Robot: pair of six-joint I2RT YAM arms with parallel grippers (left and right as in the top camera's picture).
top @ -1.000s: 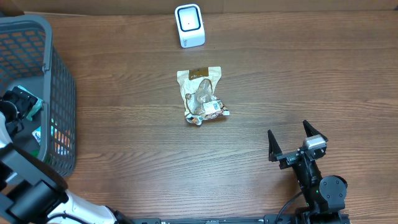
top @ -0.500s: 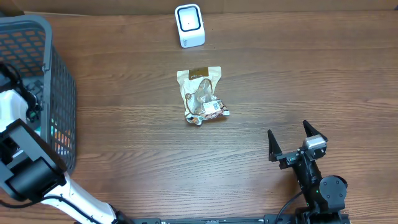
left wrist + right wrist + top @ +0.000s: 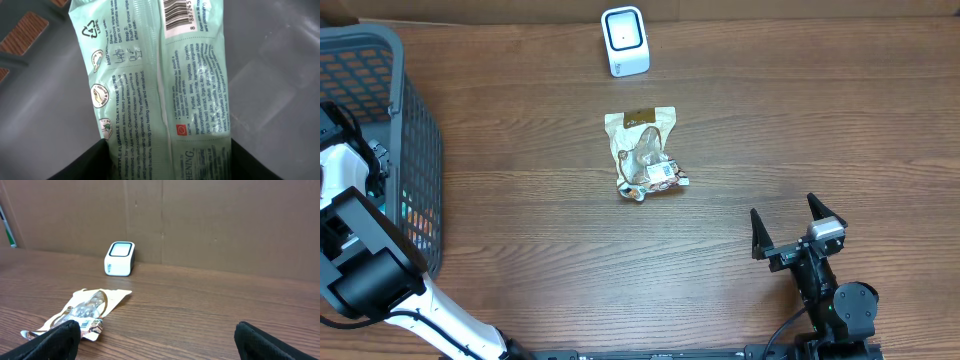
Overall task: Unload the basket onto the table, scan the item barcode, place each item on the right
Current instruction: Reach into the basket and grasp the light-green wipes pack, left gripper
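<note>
Zero scans yet: left hand (image 3: 167, 147) straddles mint-green wipes packet (image 3: 150, 90) in grey mesh basket (image 3: 398, 70), grip unclear; right hand (image 3: 783, 210) spread wide

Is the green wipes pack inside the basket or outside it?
Inside: the wipes pack lies on the grey floor of the basket.

Table (image 3: 540, 260): a basket (image 3: 424, 170) is set at the left edge with a wipes pack (image 3: 150, 90) lying inside it, a scanner (image 3: 624, 40) is placed at the far edge, a pouch (image 3: 645, 155) is laid before it at centre, and the right gripper (image 3: 798, 232) is stationed near-right.
</note>
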